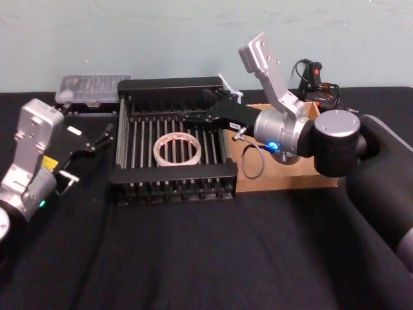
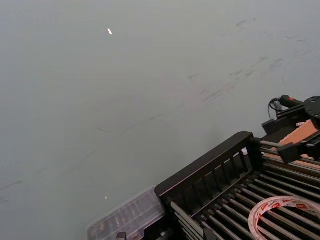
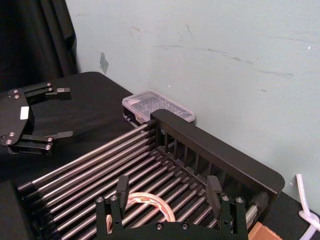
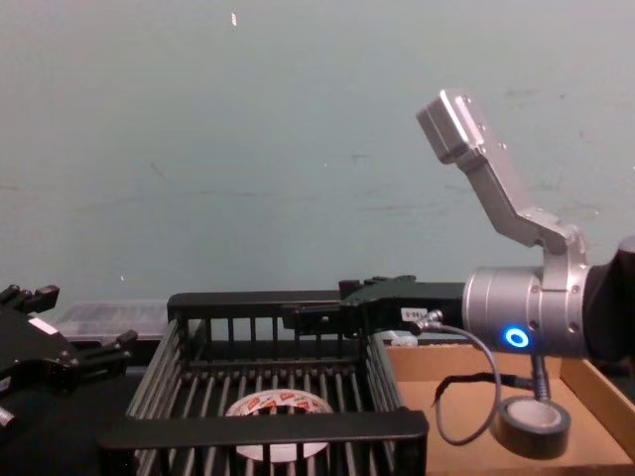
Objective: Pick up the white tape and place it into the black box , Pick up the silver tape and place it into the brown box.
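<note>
Your left gripper [image 1: 97,139] idles with fingers spread above the surface beside the black box [image 1: 173,187], where the white tape [image 1: 177,149] lies flat, so draw your empty, open-fingered right gripper [image 1: 193,117] clear of the rim; the silver tape [image 4: 532,425] sits in the brown box [image 4: 595,389].

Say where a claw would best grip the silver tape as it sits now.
The silver tape lies flat in the brown box. I'd come straight down with the fingers across its outer wall, or one finger in the core: the box's low walls block a side approach.
</note>
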Robot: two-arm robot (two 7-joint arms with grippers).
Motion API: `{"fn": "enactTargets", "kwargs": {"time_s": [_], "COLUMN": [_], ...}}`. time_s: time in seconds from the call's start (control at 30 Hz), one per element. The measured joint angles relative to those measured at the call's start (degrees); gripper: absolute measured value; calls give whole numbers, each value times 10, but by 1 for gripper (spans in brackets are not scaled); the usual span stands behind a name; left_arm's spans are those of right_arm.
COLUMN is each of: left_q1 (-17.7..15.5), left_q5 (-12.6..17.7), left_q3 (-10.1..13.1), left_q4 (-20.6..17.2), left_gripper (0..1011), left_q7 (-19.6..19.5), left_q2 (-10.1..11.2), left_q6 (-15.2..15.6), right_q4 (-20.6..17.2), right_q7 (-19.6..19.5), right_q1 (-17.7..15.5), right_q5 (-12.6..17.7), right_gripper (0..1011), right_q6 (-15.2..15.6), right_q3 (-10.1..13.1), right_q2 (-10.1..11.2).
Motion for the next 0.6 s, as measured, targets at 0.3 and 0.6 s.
{"fn": "enactTargets", "kwargs": {"time_s": [0.3,0.6], "left_q1": [0,0], "left_q5": [0,0], "left_q3": [0,0], "left_q4": [0,0], "left_gripper": [1001,1001], "left_q7": [0,0], "left_q2": [0,0], "left_q6": [0,0], "right_q4": [-65,-119], "right_q7": [-25,-53], "right_q1": [-35,-69], "right_q5": [4,8], "right_gripper": [1002,1002], "right_q6": [11,21], "right_q3": [15,32], "right_q2": [17,33]}}
